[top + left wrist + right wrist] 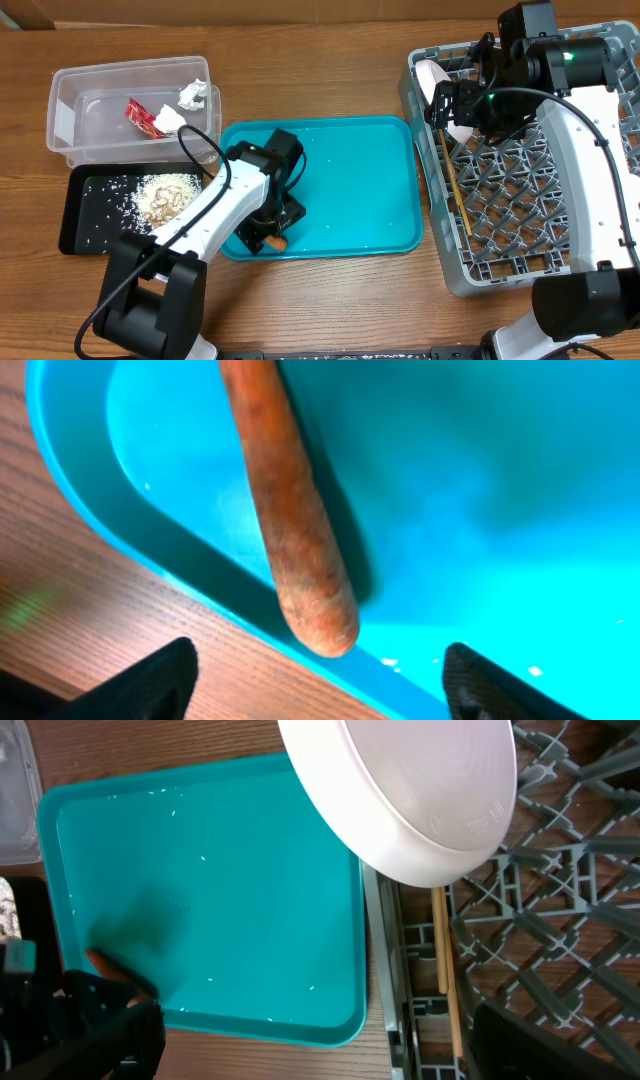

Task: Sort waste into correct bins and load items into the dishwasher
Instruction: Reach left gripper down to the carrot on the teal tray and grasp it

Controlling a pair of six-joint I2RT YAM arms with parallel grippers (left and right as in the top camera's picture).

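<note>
The small orange carrot, matte and tapered, lies in a corner of the glossy teal tray, between the spread left jaws and not yet pinched. It seems to be the last waste: the crinkly wrapper and tissue are in the clear tub, the rice scraps in the black tray. A white bowl and chopsticks sit in the grey lattice rack, where the right jaws are wide apart

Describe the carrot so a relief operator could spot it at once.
Start at the teal tray in the middle of the table, between the black tray and the grey dish rack. At its near-left corner, below the open left pincer, lies a small carrot. It is the only solid item on that tray, orange against teal, with just pale flecks elsewhere.
</note>
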